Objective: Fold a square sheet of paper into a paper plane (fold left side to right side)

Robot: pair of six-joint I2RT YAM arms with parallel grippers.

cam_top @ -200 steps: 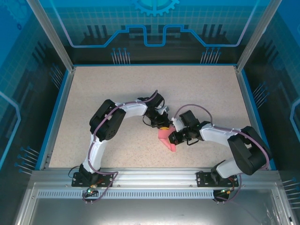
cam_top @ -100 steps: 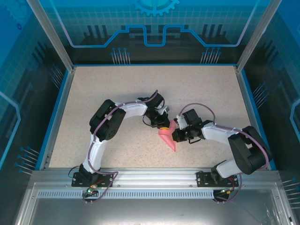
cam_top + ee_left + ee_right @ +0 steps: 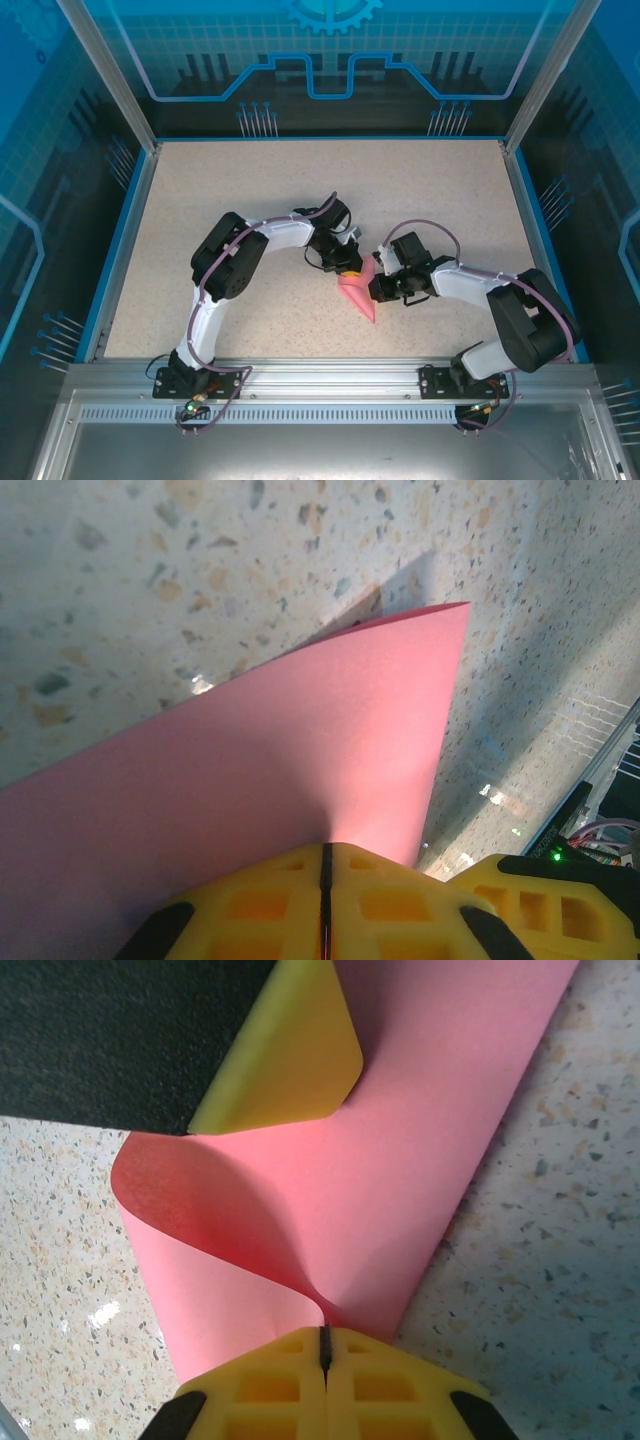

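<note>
Pink paper point(image 3: 355, 293) (curled over), pinched between left pincer point(image 3: 324, 860), right pincer point(image 3: 324, 1340)

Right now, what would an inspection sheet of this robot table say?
Surface: speckled beige table, flat.
Job's things: one pink paper, partly folded, one flap curling over.
Clutter: nothing seen.
Pincers: left pincer shut on the paper; right pincer shut on it too.
Cables: purple cables loop along both arms.
Surroundings: blue panels on three sides, metal rail at the front.
</note>
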